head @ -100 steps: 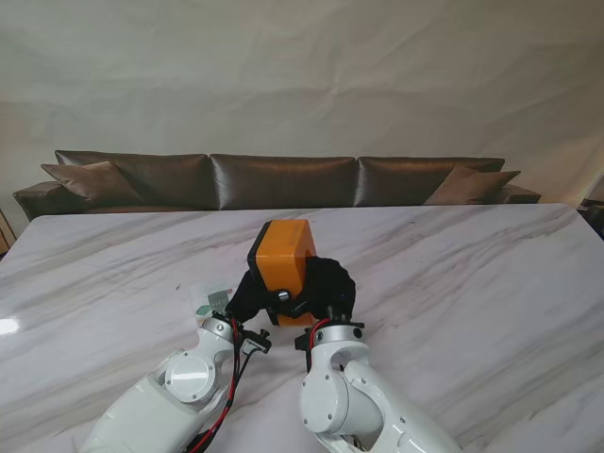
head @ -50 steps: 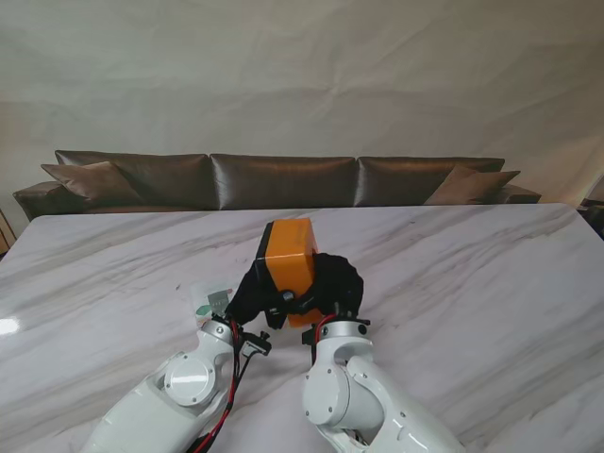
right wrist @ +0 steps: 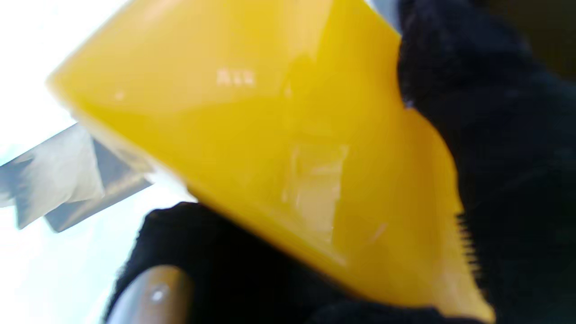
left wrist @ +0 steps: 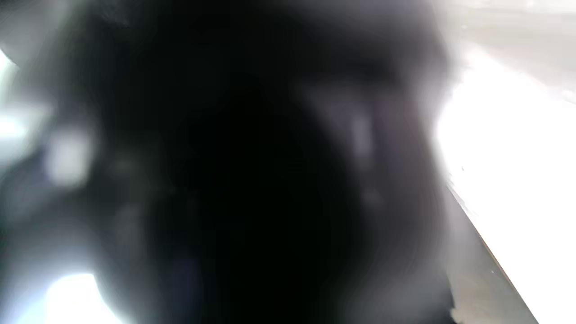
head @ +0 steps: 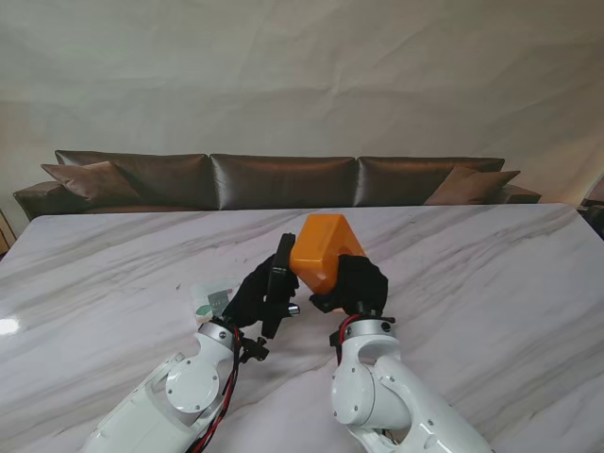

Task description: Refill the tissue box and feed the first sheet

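I am holding the orange tissue box tilted in the air over the middle of the marble table, nearer to my edge than to the far one. The right hand is clamping its black-gloved fingers around the box from underneath. The left hand is closing on a dark flat panel, apparently the box's base cover, now standing clear of the shell. I am judging the task to be at an early stage: the box is opening, while the refill is not yet going in and no sheet is feeding through the slot. A small white and green pack, possibly the tissues, is lying near the left forearm. The left wrist view is showing only dark blur. The right wrist view is showing the box's glossy side, and its interior is hidden in every view.
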### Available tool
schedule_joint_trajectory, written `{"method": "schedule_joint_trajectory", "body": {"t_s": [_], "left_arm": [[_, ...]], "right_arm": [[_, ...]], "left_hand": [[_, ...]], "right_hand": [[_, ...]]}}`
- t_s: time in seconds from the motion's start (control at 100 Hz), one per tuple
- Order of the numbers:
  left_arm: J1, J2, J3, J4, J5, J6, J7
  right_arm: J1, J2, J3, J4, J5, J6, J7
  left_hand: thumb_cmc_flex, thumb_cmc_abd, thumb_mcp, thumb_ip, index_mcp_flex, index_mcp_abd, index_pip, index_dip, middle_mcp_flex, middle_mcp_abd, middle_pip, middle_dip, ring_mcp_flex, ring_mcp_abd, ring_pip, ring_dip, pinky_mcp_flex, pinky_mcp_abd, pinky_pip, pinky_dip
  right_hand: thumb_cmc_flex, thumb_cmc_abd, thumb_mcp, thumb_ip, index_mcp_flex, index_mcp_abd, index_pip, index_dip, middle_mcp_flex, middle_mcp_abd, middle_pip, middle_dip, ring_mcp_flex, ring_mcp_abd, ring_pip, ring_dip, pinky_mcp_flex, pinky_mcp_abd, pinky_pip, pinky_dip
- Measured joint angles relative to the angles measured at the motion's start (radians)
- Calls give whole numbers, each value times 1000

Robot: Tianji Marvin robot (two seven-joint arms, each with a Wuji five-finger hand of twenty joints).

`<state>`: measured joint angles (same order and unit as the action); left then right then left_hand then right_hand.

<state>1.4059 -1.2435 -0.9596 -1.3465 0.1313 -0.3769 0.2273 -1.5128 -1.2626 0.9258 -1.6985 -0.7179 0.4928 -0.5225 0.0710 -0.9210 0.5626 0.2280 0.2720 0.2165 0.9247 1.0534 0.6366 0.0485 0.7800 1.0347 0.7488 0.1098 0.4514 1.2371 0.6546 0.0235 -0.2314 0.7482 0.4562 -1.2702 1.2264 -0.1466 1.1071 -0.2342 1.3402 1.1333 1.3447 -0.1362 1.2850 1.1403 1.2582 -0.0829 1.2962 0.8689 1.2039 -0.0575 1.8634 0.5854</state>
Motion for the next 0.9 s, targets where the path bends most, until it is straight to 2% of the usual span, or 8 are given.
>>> {"method": "schedule_joint_trajectory", "body": {"t_s": [0.18, 0.37, 0.51, 0.57, 0.66, 0.82, 0.88, 0.9], "left_arm": [[5, 15, -4, -13, 58, 42, 4], [6, 38, 0, -43, 257, 158, 15], [-8, 74, 44, -66, 459, 261, -1], [-18, 91, 68, -76, 527, 298, -29], [-37, 105, 96, -76, 521, 298, -61], [-80, 106, 154, -43, 489, 281, -69], [-93, 107, 174, -33, 497, 284, -83], [-96, 107, 180, -32, 503, 289, -90]], "right_arm": [[-18, 24, 28, -3, -13, 14, 4], [-43, 36, 50, -22, -51, 20, 24], [-60, 40, 70, -37, -58, 29, 23], [-65, 42, 76, -43, -63, 33, 23], [-72, 44, 84, -52, -66, 34, 22], [-80, 44, 92, -63, -64, 32, 18], [-83, 45, 93, -65, -64, 30, 18], [-83, 45, 93, -65, -64, 29, 18]], "left_hand": [[0, 0, 0, 0, 3, -1, 0, 0, 1, 0, 10, 10, 0, 0, 20, 2, 0, 0, 0, 0], [-1, 0, 0, 0, 9, -2, 0, 0, 8, 0, 10, 11, 0, 0, 27, 2, 0, 0, 1, -1], [-3, 0, 0, 0, 10, -2, 0, 0, 8, 0, 10, 11, 0, 0, 28, 2, 0, 0, 1, -10], [-3, 0, 0, -15, 10, -2, 0, 1, 8, 0, 10, 12, 0, 0, 28, 2, 0, -1, 2, -19], [-3, -1, 0, -16, 10, -3, 0, 1, 8, 0, 10, 12, 0, 0, 28, 2, 0, -1, 2, -20], [-3, -1, 0, -66, 10, -3, 0, 1, 8, 0, 10, 12, 0, -1, 28, 2, 0, -2, 2, -29], [-3, -1, 0, -66, 10, -3, 0, 1, 8, 0, 10, 12, 0, -2, 28, 2, 0, -3, 2, -32], [-3, -1, 0, -80, 10, -3, 0, 1, 8, 0, 10, 12, 0, -2, 28, 2, 0, -3, 2, -32]], "right_hand": [[0, 0, 12, 0, 0, 1, 0, 0, 0, 0, 0, 0, 0, 1, 0, 0, -1, 1, 1, 0], [0, 0, 16, 0, 0, 1, 0, 0, 0, 0, 0, -2, 0, 1, 0, 0, -2, 1, 1, 0], [0, 0, 27, 0, 0, 1, 0, 0, 0, 0, 0, -3, 0, 1, 0, 0, -3, 1, 1, 0], [0, 0, 29, 0, 0, 1, 0, 0, 0, 0, 0, -3, 0, 1, 0, 0, -3, 2, 1, 0], [0, 0, 30, 0, 0, 1, 0, 0, 0, 0, 0, -3, 0, 1, 0, 0, -4, 2, 1, 0], [0, 0, 38, 0, 0, 1, 0, 1, 0, 0, 0, -3, 0, 1, 0, 0, -4, 2, 1, 0], [0, 0, 38, 0, 0, 1, 0, 2, 0, 0, 0, -3, 0, 1, 0, 0, -4, 2, 1, 0], [0, 0, 38, 0, 0, 1, 0, 2, 0, 0, 0, -3, 0, 1, 0, 0, -4, 2, 1, 0]]}}
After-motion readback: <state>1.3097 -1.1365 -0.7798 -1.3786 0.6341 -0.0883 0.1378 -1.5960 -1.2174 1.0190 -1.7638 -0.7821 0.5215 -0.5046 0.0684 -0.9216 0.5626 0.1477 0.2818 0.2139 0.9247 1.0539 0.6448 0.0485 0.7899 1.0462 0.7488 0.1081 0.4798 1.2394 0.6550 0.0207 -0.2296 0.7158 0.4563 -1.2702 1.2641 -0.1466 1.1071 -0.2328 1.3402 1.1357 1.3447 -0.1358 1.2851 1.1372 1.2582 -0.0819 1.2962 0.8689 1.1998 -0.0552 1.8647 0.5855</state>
